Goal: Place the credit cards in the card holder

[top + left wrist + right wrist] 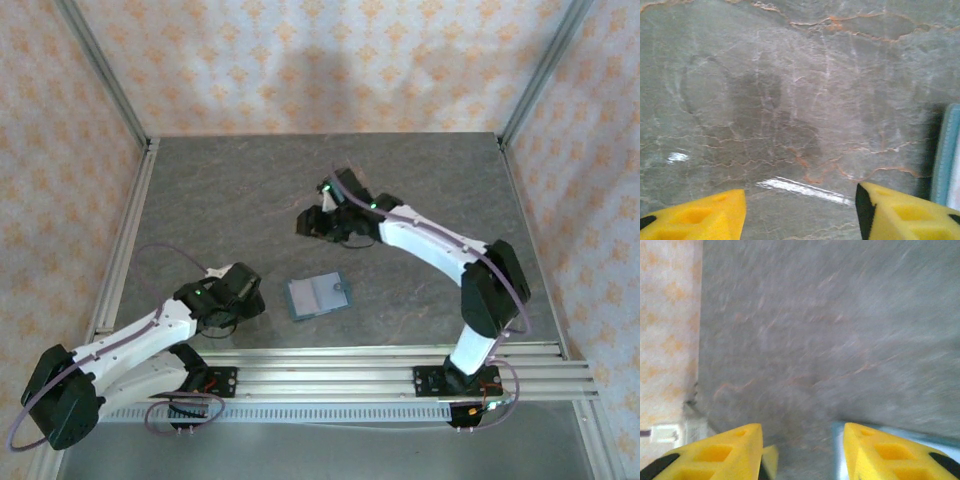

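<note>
Card holder (pixel 318 296) lies flat on the table (pixel 220 190), at the middle of the near edge, just short of the metal rails (pixel 330 365). It is teal with a paler panel on its right half. No separate credit cards can be made out on it from above, too small to tell.

Left claw (pixel 801 200) sits low over the table toward the near left corner. The holder is near on its right, not touching. Fingers are wide apart with only bare marble between them, holding nothing. In the left wrist view the holder's teal edge is cut off at the frame's right side, just past the right finger.

Right claw (pixel 802 432) is out over the table's middle, beyond the holder toward the far edge and apart from it. Its fingers stand apart with table showing in the gap. The right wrist view is motion-blurred. The pale blue strip (pixel 838 445) by the right finger is the edge of the holder, lying on the table well below it.

There is open table on all sides of the holder, and most of the far half is free. Papered walls (pixel 300 60) close the left, far and right edges.
</note>
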`<state>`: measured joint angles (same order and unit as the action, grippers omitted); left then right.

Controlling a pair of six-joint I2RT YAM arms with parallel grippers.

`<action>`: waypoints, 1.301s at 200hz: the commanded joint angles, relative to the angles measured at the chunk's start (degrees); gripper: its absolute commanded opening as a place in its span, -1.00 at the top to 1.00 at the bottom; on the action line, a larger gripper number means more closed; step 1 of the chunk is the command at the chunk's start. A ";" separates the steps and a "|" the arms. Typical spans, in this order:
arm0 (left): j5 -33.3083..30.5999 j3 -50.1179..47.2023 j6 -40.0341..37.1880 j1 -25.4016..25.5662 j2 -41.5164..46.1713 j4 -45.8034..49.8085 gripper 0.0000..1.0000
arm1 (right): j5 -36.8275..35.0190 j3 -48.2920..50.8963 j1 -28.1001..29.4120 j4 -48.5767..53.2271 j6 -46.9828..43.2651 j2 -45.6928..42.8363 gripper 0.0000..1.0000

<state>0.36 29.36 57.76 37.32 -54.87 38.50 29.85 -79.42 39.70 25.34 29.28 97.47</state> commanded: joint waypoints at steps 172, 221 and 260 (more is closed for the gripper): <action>8.44 14.95 -10.86 4.95 -25.21 -15.07 -0.66 | -30.07 -27.91 -9.29 30.16 -24.71 21.34 0.39; 7.84 14.43 -10.65 4.95 -24.38 -14.68 -0.66 | -31.87 -28.29 -9.25 30.07 -25.06 23.02 0.48; 7.74 14.07 -10.22 4.95 -24.24 -14.94 -0.66 | -32.26 -29.00 -9.28 30.23 -25.43 23.99 0.59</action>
<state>9.19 43.13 47.46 41.93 -80.09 23.97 0.08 -105.89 30.70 53.25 4.82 120.18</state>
